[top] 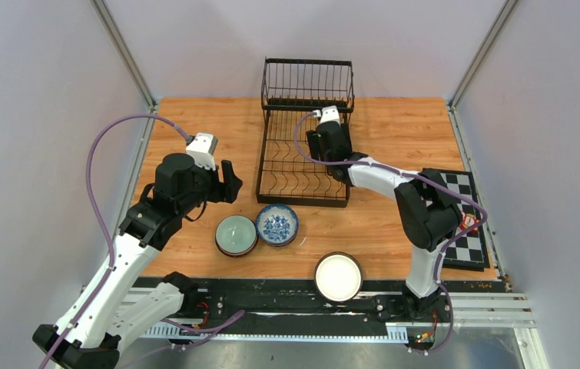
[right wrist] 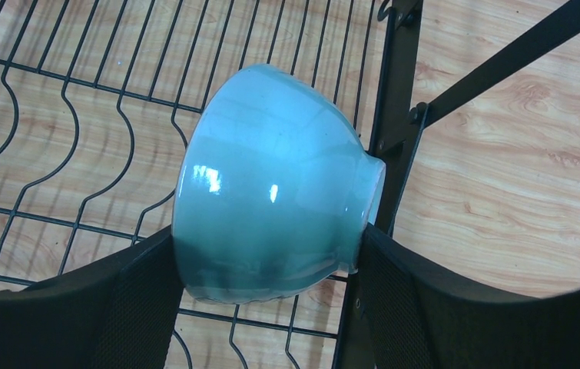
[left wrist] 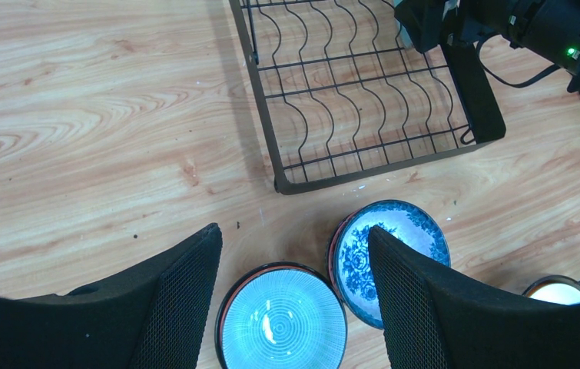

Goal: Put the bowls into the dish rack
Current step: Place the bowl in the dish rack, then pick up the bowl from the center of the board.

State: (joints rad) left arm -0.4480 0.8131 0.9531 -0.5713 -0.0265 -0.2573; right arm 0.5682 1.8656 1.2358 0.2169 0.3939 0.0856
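The black wire dish rack (top: pixel 302 154) stands at the back middle of the table. My right gripper (right wrist: pixel 267 234) is opening around a pale celadon bowl (right wrist: pixel 271 184), on its side just above the rack's slotted base (right wrist: pixel 396 115) near its right rail. On the wood in front of the rack sit a dark-rimmed celadon bowl (left wrist: pixel 283 323) and a blue-and-white bowl (left wrist: pixel 409 227), touching each other. My left gripper (left wrist: pixel 294 231) hangs open above them, holding nothing. A white bowl (top: pixel 339 277) rests near the front edge.
A black-and-white checkered board (top: pixel 463 223) lies at the right edge, partly under the right arm (top: pixel 425 207). The rack's upright basket tier (top: pixel 307 84) stands behind the base. Grey walls close in both sides.
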